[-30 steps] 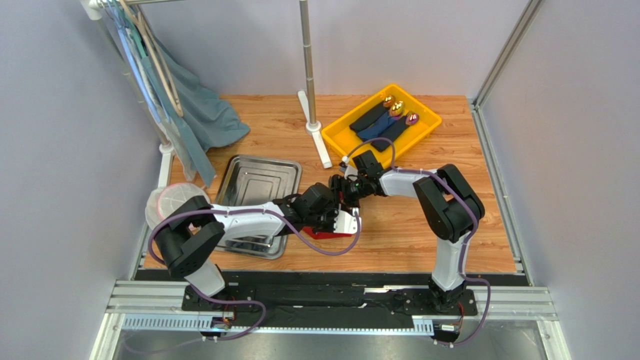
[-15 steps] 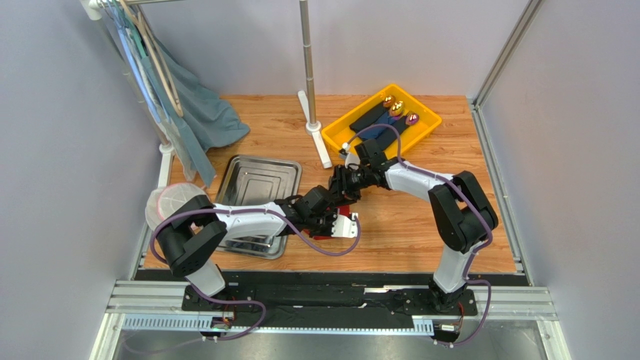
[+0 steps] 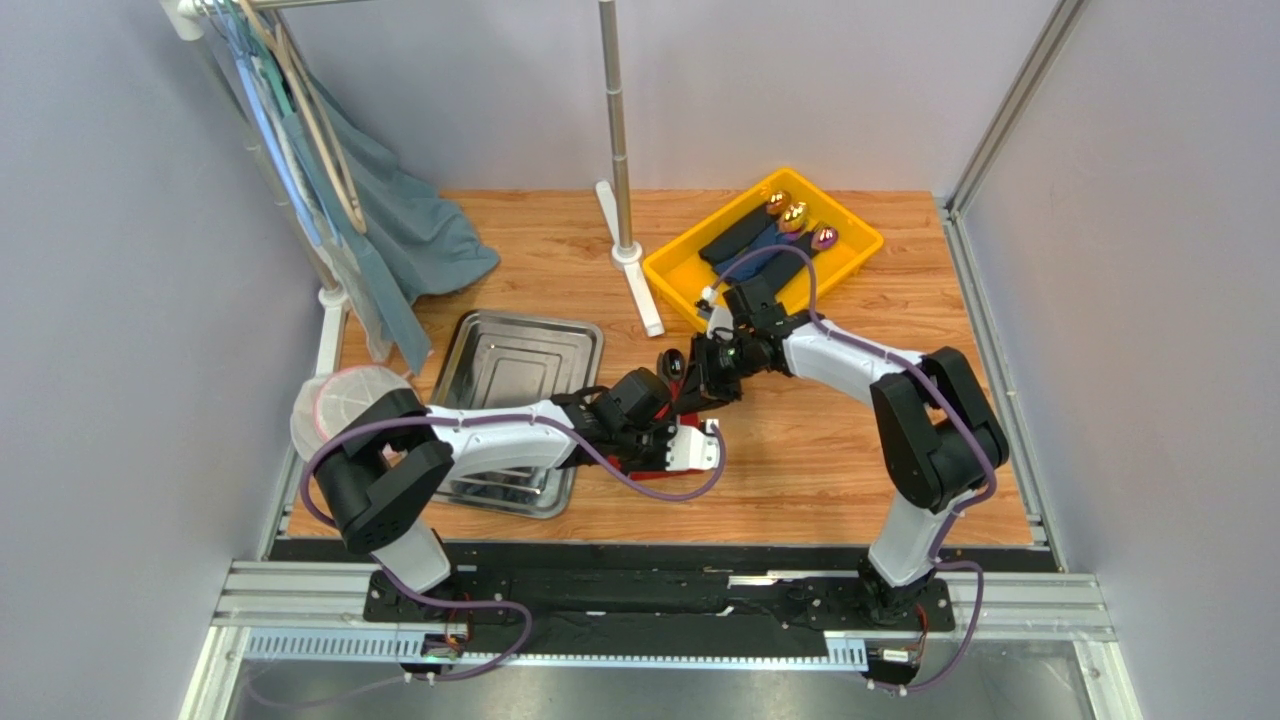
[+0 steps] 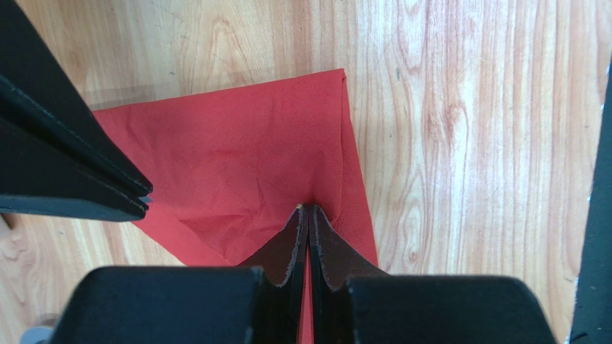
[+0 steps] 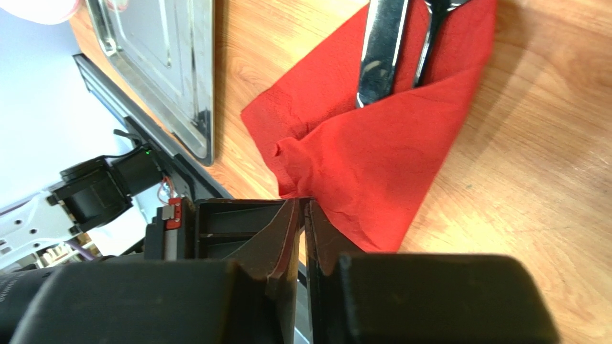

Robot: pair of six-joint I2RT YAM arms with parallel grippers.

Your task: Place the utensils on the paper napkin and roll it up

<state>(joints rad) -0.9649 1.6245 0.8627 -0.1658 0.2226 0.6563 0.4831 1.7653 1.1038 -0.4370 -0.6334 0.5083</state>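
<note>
The red paper napkin (image 4: 244, 158) lies on the wooden table, and one flap (image 5: 381, 158) is folded over the utensils. Two shiny metal utensils (image 5: 379, 50) stick out from under that fold at the top of the right wrist view. My left gripper (image 4: 309, 209) is shut on the napkin's near edge, and red paper shows between its fingers. My right gripper (image 5: 302, 202) is shut on nothing, above the napkin. In the top view both grippers (image 3: 684, 413) meet over the napkin and hide nearly all of it.
A steel tray (image 3: 511, 360) sits left of the napkin, its rim (image 5: 205, 86) close by. At the back a yellow bin (image 3: 842, 263) holds dark rolled napkins. A pole stand (image 3: 624, 248), hanging cloth (image 3: 406, 225) and a pale bowl (image 3: 334, 402) stand to the left.
My right gripper has risen and closed its jaws above the napkin. The left gripper has kept its grip and shifted slightly.
</note>
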